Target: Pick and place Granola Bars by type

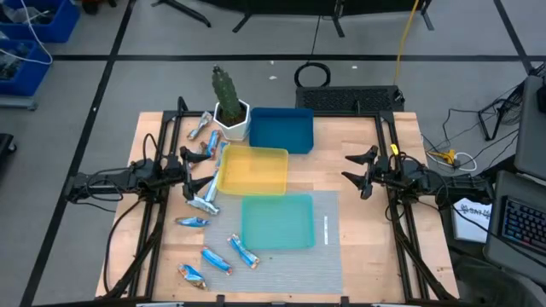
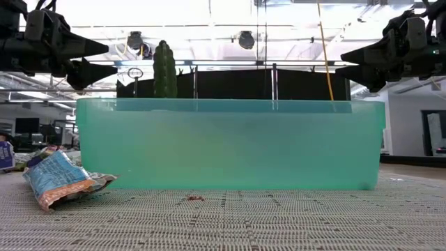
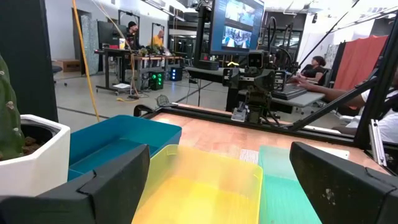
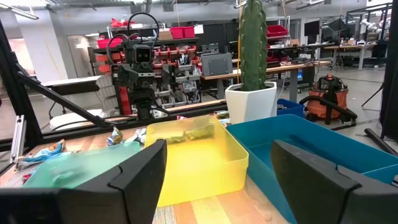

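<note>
Since both end effectors hover open and empty, I'd lower the left end effector (image 1: pixel 189 162) squarely onto the nearest bar (image 1: pixel 201 184).

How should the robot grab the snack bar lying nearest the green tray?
Probably from straight above, pinching the granola bar across its narrow middle. It lies flat and slanted on the mat, so the fingers should turn to match. The left gripper is the nearer one, open now.
</note>
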